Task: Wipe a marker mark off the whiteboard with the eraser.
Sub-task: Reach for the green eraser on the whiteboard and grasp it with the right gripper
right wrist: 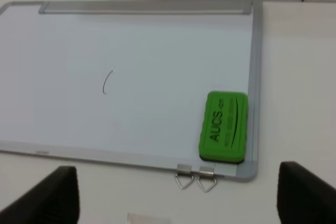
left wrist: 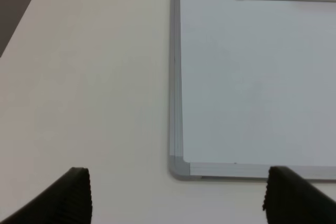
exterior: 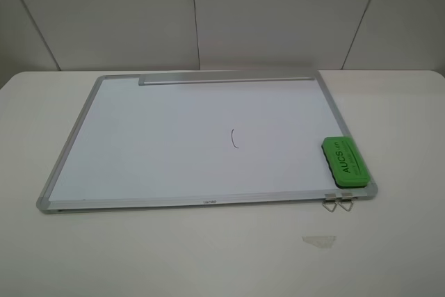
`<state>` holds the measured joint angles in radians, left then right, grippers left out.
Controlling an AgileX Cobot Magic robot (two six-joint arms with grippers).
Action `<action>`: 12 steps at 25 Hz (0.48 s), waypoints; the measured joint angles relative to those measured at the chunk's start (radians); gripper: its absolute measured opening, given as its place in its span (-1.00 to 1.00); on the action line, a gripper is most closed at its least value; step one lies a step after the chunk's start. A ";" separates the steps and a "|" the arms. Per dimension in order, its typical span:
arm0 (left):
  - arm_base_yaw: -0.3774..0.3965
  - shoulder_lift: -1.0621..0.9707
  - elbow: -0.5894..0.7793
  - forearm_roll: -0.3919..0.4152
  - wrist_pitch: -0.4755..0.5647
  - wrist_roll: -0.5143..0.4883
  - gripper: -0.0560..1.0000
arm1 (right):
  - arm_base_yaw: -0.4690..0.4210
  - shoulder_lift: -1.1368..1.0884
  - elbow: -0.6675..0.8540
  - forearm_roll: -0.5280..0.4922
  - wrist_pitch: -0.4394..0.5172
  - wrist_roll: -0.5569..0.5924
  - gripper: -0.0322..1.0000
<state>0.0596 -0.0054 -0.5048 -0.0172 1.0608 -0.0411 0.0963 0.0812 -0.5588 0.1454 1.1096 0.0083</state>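
Clearly at the very first step: getting hold of the eraser (exterior: 345, 162). Not picked up yet, not touched by anything. Lying flat on the whiteboard (exterior: 139, 144), in its near right corner, tight against the frame and just inside the two metal clips (exterior: 338, 203).

As for the right gripper (right wrist: 178, 182): spread wide, holding nothing, hanging just off the whiteboard's near edge, close to that same corner. As for the left gripper (left wrist: 176, 182): spread wide too, holding nothing, hanging off the whiteboard's near left corner. Neither one seen from the high camera.

Next, most likely a job for the right gripper, being the closer one. Go down over the eraser, line the jaws up with its two long sides, squeeze, lift a little. Then carry it toward the marker mark (exterior: 235, 138) near the middle of the whiteboard, well apart from the eraser. Press flat and rub back and forth.

Now for counting:
- one whiteboard
- one eraser
- one marker mark
- one grey tray strip (exterior: 226, 78) along the whiteboard's far edge
- two clips
- two grippers
- one small clear scrap (exterior: 318, 240) on the table (exterior: 174, 255), just off the whiteboard's near edge by the clips
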 joint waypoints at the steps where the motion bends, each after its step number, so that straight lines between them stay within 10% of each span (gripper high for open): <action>1: -0.005 0.000 0.000 0.002 0.000 0.000 0.41 | 0.000 0.033 -0.006 0.007 0.008 0.000 0.53; 12: -0.069 0.000 0.000 0.006 0.000 0.000 0.41 | 0.000 0.453 -0.093 0.112 0.016 -0.008 0.53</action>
<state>-0.0095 -0.0054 -0.5048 -0.0108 1.0608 -0.0411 0.0963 0.5345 -0.6514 0.2576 1.1254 0.0000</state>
